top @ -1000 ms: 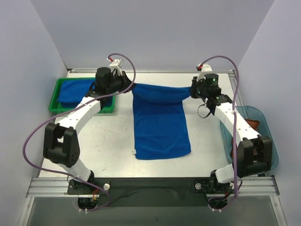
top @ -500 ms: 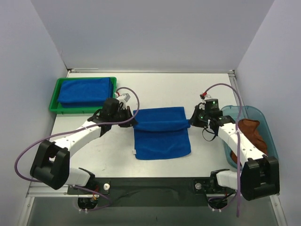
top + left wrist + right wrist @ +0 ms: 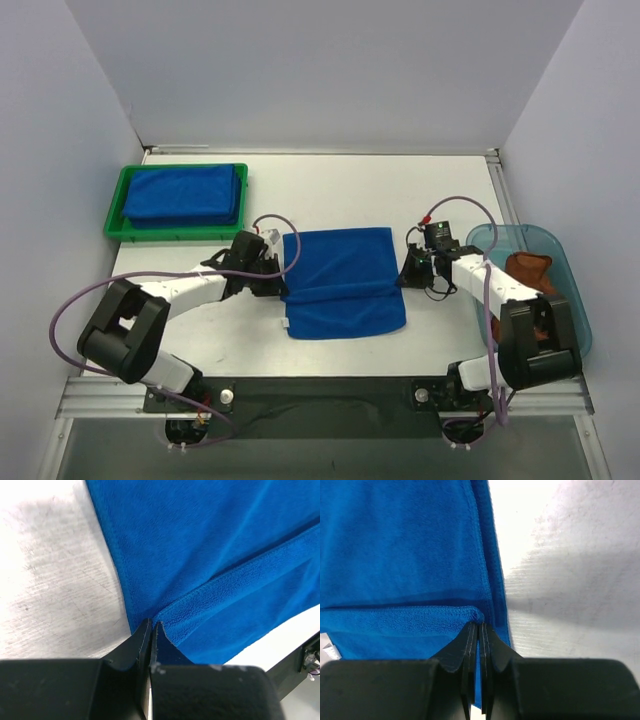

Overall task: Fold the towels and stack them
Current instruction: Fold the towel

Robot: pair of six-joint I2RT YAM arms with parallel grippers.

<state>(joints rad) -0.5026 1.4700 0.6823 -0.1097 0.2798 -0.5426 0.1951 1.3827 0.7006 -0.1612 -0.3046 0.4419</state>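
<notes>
My left claw (image 3: 281,289) and right claw (image 3: 403,281) each pinch tight on a corner of the folded-over layer of the blue towel (image 3: 345,268), which lies flat mid-worktop (image 3: 440,195). Its white tag (image 3: 286,322) is too small to read. My arms lie low, wrists turned inward.

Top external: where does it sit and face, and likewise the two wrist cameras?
Top external: above and behind the bases, looking down on the table; left arm and right arm show whole.
Left wrist: on the left arm, looking along the left tool, shut on a corner of the towel's upper layer.
Right wrist: on the right arm, looking along the right tool, shut on the other corner.
Shared: all three show that towel.
</notes>
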